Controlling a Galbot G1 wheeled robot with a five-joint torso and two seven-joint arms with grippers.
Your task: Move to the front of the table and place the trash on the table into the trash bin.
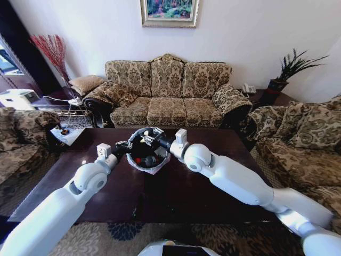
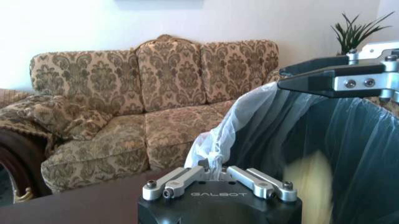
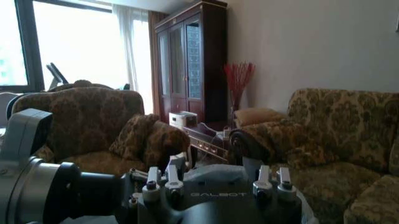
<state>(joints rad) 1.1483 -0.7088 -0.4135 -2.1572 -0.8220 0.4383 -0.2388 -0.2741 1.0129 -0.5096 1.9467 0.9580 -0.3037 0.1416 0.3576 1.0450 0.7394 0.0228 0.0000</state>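
"GALBOT" is printed in pale letters on the dark housing of both wrists. The trash bin (image 1: 149, 158) stands upright on the dark wooden coffee table (image 1: 176, 186), about mid-width and toward its far edge, with the patterned sofa (image 1: 168, 93) behind it. Its thin greyish bag is folded over the rim. Inside lie a clear bottle with a red cap (image 1: 145, 160), its long axis running roughly across the bin, and some red scraps; no label can be read.

The left hand (image 1: 126, 145) is at the bin's left rim, its fingers closed on the bunched white edge of the bag (image 2: 215, 147). The right hand (image 1: 149, 137) hangs above the bin's far rim, its dark fingers (image 2: 324, 80) held apart over the opening; they grip nothing.
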